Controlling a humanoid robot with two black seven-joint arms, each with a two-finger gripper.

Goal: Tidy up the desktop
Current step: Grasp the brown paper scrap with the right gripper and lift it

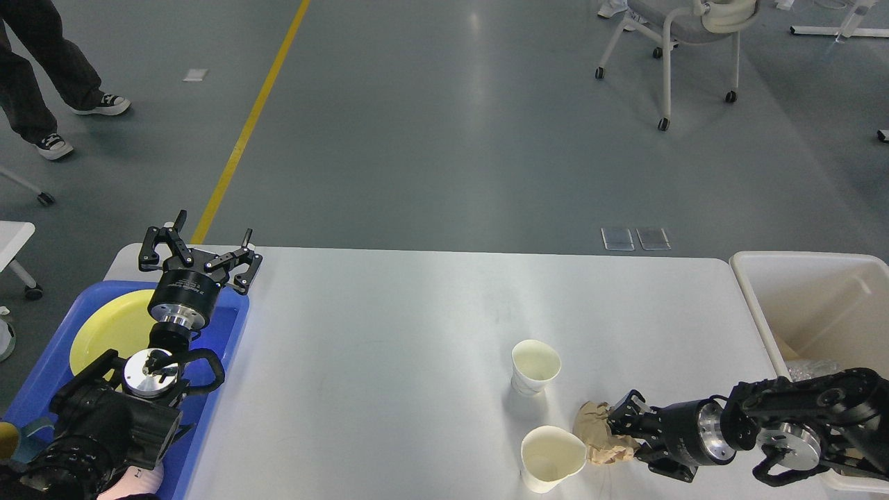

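Note:
The white desktop [389, 347] fills the lower part of the head view. Two white paper cups stand on it at the right: one further back [535, 367] and one near the front edge [552, 458]. A crumpled brown paper ball [597, 434] lies just right of the front cup. My right gripper [620, 434] lies low over the table and is shut on the paper ball. My left gripper [200, 251] is open and empty, held above the far corner of the blue tray [222, 340].
A yellow plate [111, 330] lies in the blue tray at the left. An off-white bin [812, 305] stands off the table's right end. A chair [680, 42] and a person's legs [42, 69] are on the floor beyond.

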